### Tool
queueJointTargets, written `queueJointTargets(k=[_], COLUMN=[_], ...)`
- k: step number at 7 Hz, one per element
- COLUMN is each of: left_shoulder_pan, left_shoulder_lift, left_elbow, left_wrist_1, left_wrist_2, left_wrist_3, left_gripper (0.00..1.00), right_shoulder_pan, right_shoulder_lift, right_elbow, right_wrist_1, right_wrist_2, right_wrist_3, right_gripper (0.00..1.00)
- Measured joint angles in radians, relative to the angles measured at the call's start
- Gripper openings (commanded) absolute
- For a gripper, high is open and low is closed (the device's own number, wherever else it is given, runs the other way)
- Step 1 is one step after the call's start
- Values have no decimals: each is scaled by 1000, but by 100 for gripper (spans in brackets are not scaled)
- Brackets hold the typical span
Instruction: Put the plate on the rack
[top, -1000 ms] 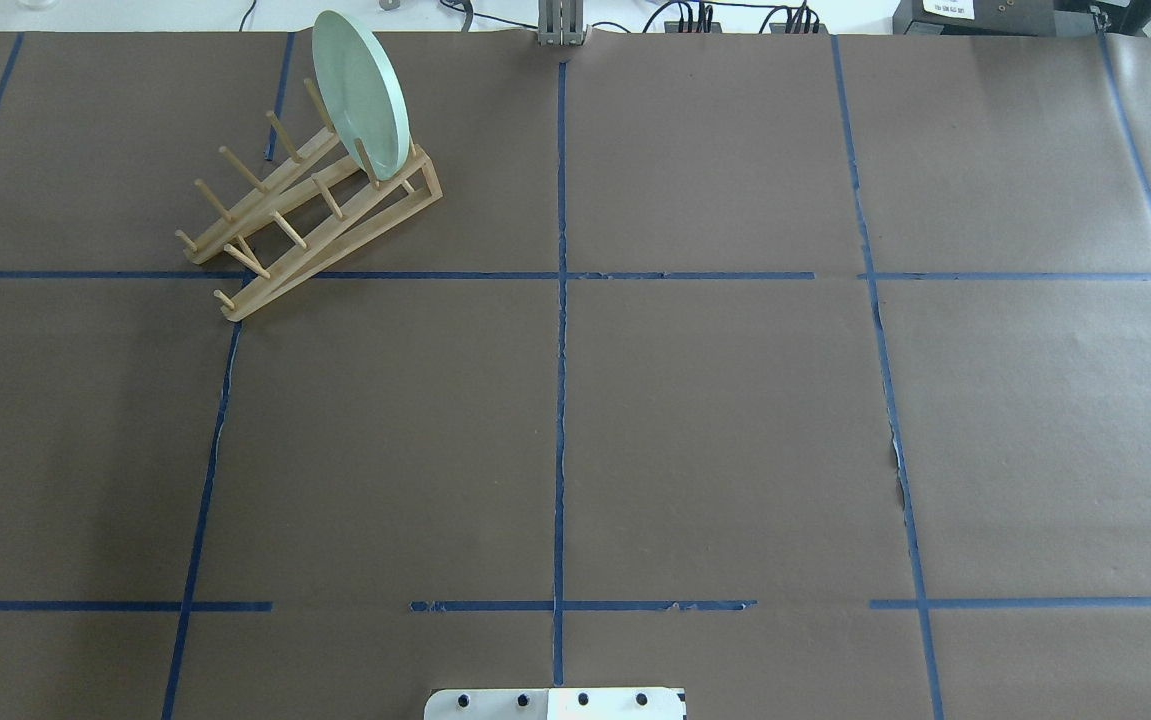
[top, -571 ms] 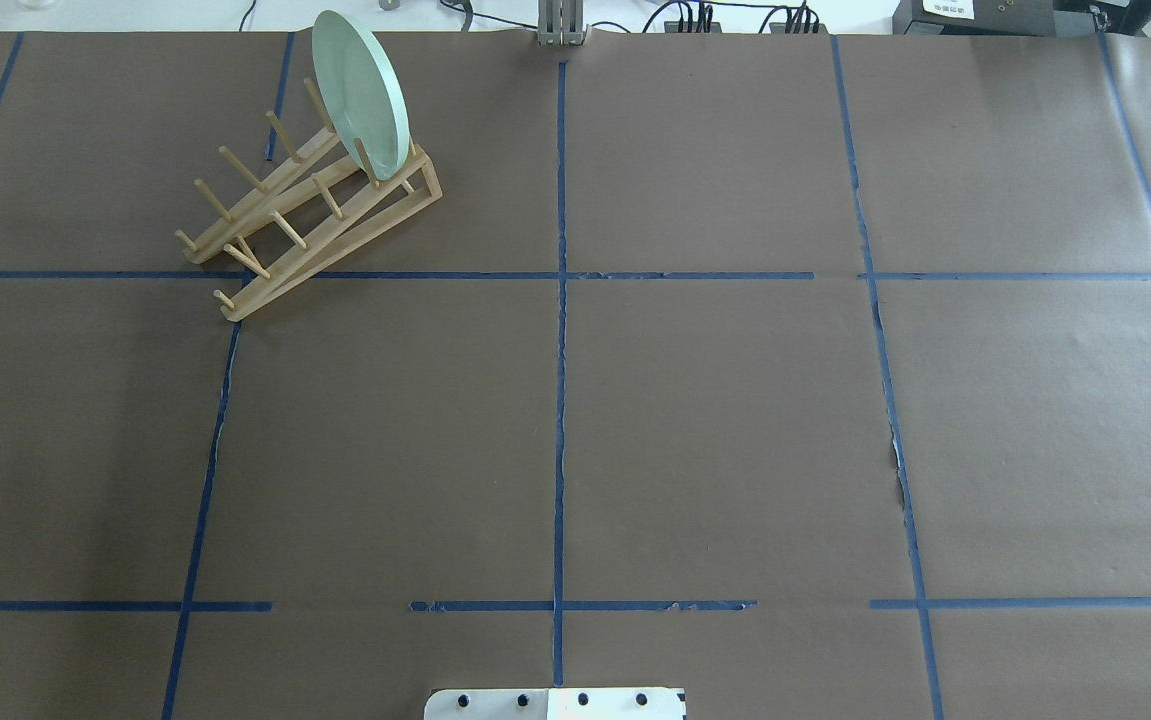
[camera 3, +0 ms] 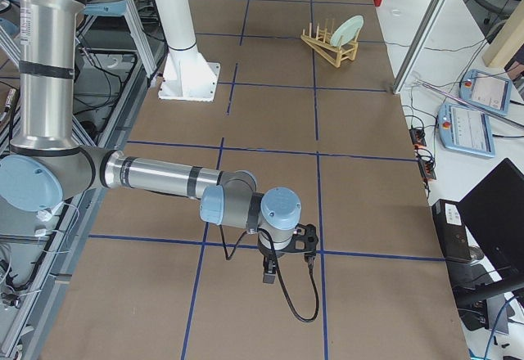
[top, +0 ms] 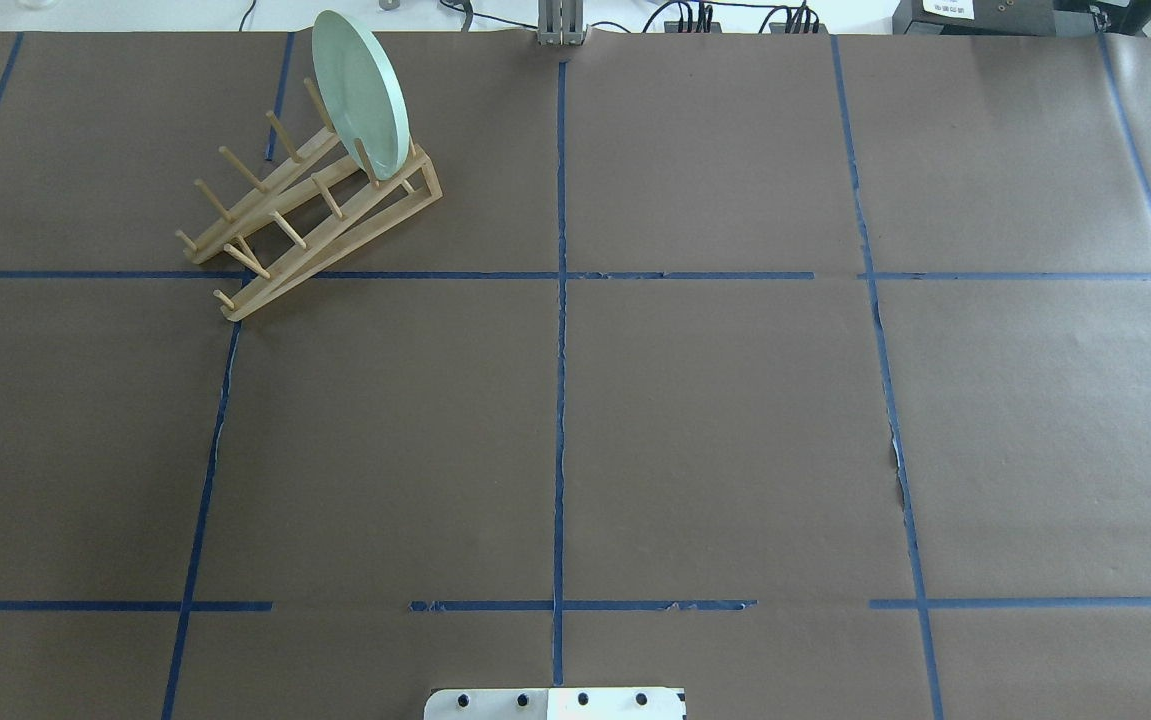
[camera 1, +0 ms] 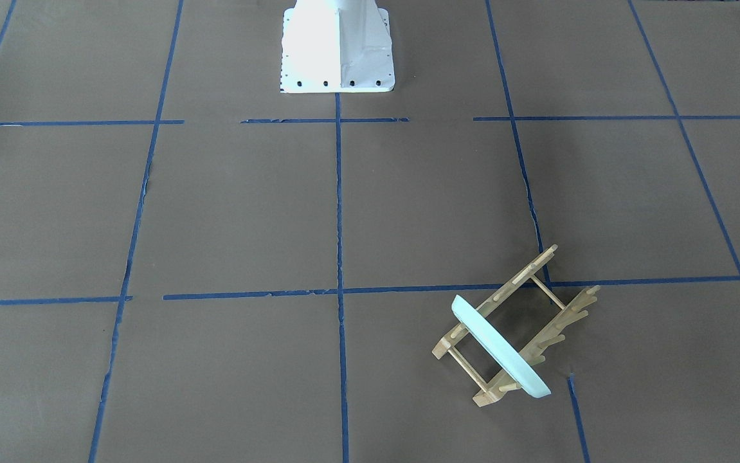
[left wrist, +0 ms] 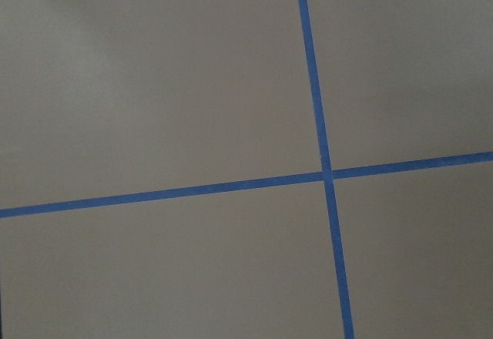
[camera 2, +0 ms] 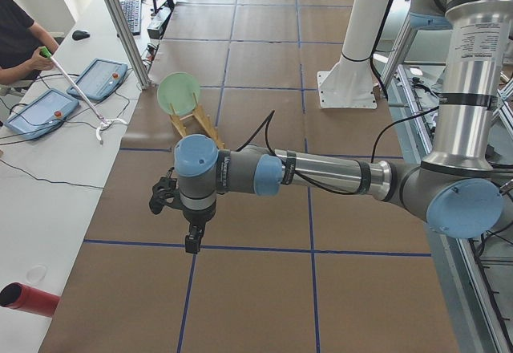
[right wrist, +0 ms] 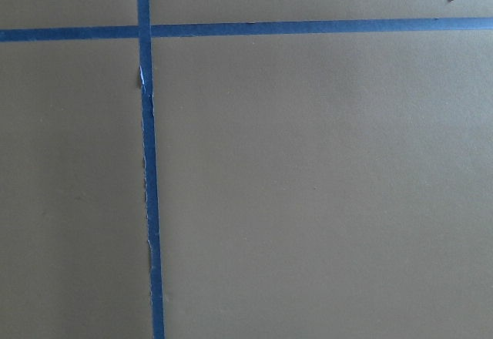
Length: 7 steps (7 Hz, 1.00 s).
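The pale mint-green plate [top: 360,95] stands on edge between the pegs at the far end of the light wooden rack [top: 305,225], at the table's far left. Both also show in the front-facing view, plate [camera 1: 501,347] and rack [camera 1: 517,278], and small in the side views, plate [camera 2: 179,92] and rack. No gripper touches them. My left gripper [camera 2: 192,242] hangs over bare table well short of the rack. My right gripper [camera 3: 268,273] hangs over the table's right end. Both show only in side views, so I cannot tell if they are open or shut.
The robot's white base [camera 1: 337,48] stands at the near middle edge. Blue tape lines [top: 560,400] grid the brown table. An operators' bench with tablets [camera 2: 48,108] and a red cylinder [camera 2: 28,298] runs along the far side, where a person holds a stick.
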<state>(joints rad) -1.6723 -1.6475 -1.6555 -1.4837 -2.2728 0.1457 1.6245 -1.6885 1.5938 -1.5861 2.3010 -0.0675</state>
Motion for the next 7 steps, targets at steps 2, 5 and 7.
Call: queueJointTargets(k=[2,5,7], left_shoulder_pan=[-7,-4,0], left_shoulder_lift=[18,52,54], left_elbow=[-10,47,62], left_wrist_1=[25,-72,-78], left_wrist_2=[-80,-152,-150], left_wrist_3=[-15,-49,-52], left_gripper=[100,100,100], right_shoulder_pan=[0,0,0], right_shoulder_lift=[0,0,0], right_elbow=[0,0,0], right_wrist_1=[0,0,0], right_wrist_2=[0,0,0], right_wrist_3=[0,0,0], right_gripper=[100,100,100])
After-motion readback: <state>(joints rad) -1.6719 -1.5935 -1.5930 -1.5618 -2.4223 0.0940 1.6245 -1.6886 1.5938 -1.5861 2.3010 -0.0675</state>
